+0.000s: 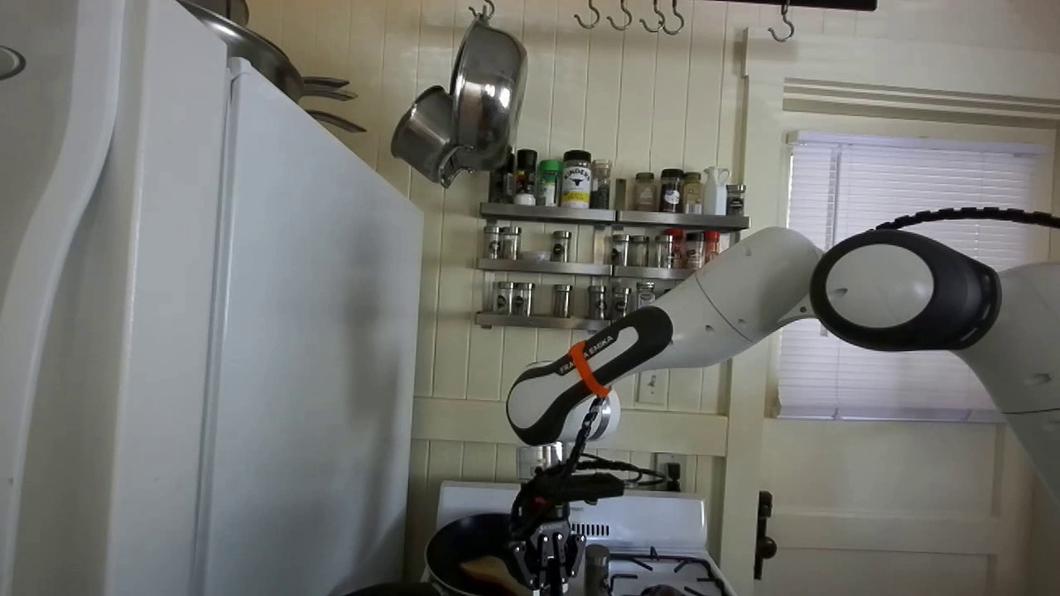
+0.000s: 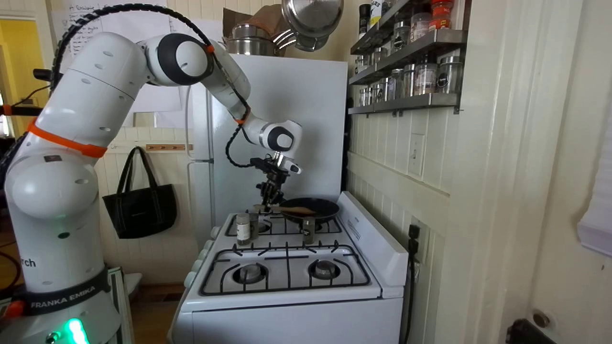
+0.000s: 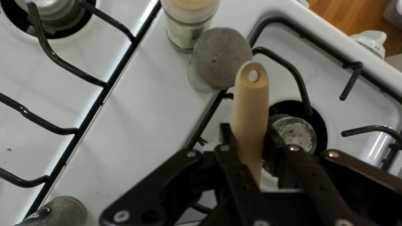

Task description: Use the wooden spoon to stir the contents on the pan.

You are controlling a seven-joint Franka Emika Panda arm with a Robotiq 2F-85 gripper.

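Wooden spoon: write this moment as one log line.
gripper: shut on wooden spoon | spoon head: over pan, contact unclear | pan: on stove

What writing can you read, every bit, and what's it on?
"FRANKA EMIKA": robot base
"FRA…A EMIKA": robot arm, middle behind orange strap
"rch": robot's white body, rest hidden
"KINDERS": white-and-yellow jar
Too small or blurred: black bag, wall papers, small jars, gray shaker, stove knob

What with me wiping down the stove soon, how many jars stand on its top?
3: a white-labelled jar and a grey-lidded jar side by side near the knobs, and a third jar nearer the back panel. More could hide behind the pan.
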